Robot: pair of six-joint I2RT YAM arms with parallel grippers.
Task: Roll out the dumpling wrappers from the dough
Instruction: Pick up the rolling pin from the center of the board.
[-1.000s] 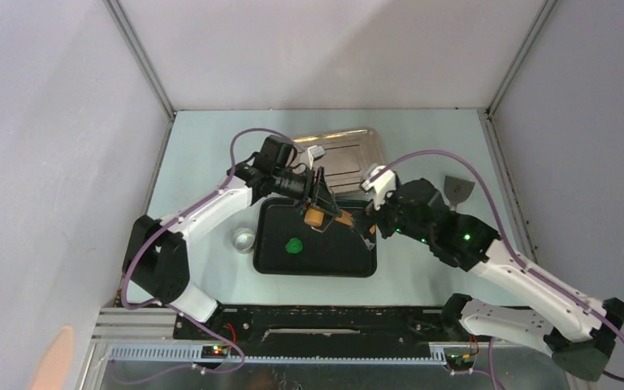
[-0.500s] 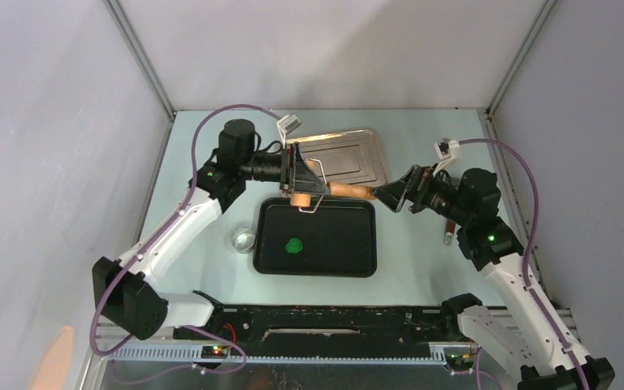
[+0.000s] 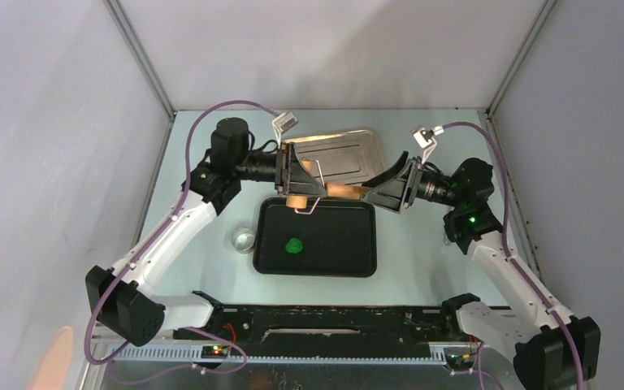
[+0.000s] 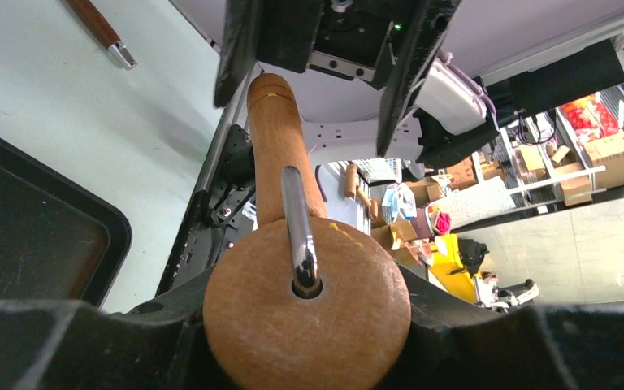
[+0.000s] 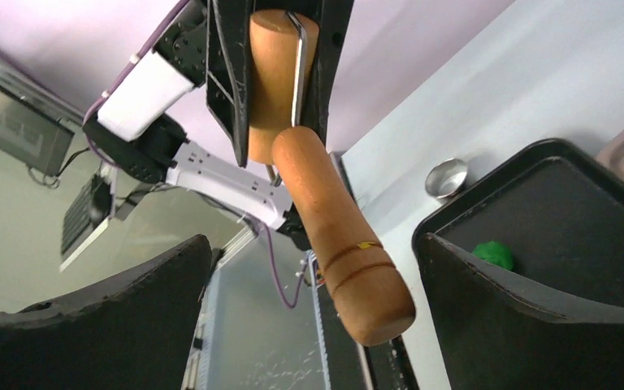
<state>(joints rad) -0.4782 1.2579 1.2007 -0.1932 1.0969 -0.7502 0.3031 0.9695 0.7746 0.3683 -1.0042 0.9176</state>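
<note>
The dough [image 3: 294,244] is a small bright green lump on the black tray [image 3: 349,262]; it also shows in the right wrist view [image 5: 491,253]. My left gripper [image 3: 300,193] is shut on the tan wooden roller's round head [image 4: 307,317] and holds it in the air over the tray's far edge. The roller's handle [image 3: 344,191] points right. My right gripper [image 3: 372,193] is open, with its jaws on either side of the handle's end [image 5: 349,268] and not touching it. No round wrapper is in view.
A silver tray [image 3: 349,150] lies behind the black tray. A small metal cup [image 3: 244,239] stands left of the black tray. A brown-handled tool [image 4: 97,24] lies on the table to the right.
My left gripper lifted the roller back from over the tray. My right arm swung out and round, and its open jaws now straddle the handle's end.
</note>
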